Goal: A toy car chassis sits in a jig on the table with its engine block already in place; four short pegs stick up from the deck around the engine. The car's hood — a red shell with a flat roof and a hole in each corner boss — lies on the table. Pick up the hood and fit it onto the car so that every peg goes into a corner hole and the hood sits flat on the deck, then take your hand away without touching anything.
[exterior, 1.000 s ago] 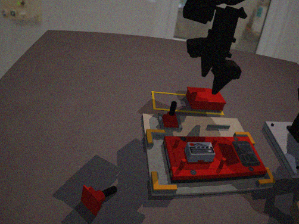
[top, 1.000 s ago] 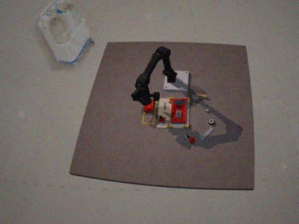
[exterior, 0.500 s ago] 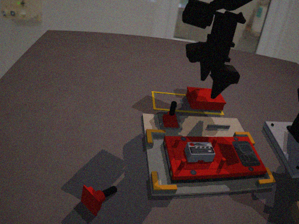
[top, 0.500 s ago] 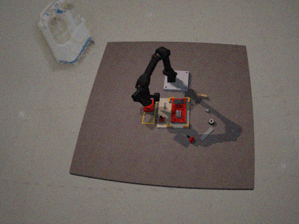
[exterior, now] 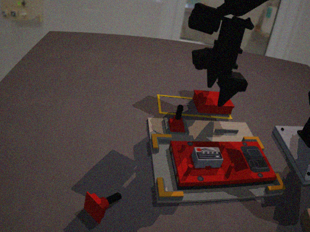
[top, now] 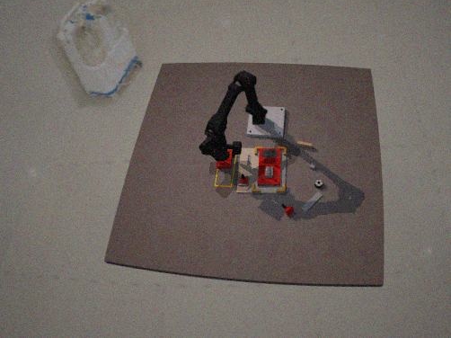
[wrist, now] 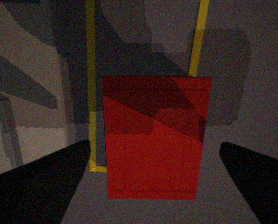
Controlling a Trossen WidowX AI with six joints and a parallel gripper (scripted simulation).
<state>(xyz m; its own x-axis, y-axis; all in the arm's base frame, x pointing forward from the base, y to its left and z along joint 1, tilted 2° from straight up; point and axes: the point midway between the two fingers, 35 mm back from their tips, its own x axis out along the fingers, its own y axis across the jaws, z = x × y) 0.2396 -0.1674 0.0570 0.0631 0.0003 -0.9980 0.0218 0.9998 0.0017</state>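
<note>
The red hood (top: 225, 162) (exterior: 207, 103) (wrist: 150, 162) lies on the table, roof up, overlapping one end of a yellow outline (top: 223, 186) (exterior: 159, 105) (wrist: 91, 60). My gripper (exterior: 215, 95) (wrist: 154, 147) is open and empty, pointing down above the hood; in the wrist view its fingers stand either side of the hood with a gap at each. The red chassis (top: 269, 182) (exterior: 185, 178) sits in the grey jig (exterior: 161, 164) with orange corners. The grey engine block (top: 269, 172) (exterior: 207, 158) is on its deck, with short red pegs around it. The hood's corner holes are not visible.
A red block with an upright black pin (top: 243, 180) (exterior: 176, 124) stands on the beige board beside the jig, between hood and chassis. A loose red part (top: 289, 209) (exterior: 95, 207), a grey bar (top: 313, 201), a wheel (top: 318, 183) and a light stick (top: 305, 144) lie around the jig.
</note>
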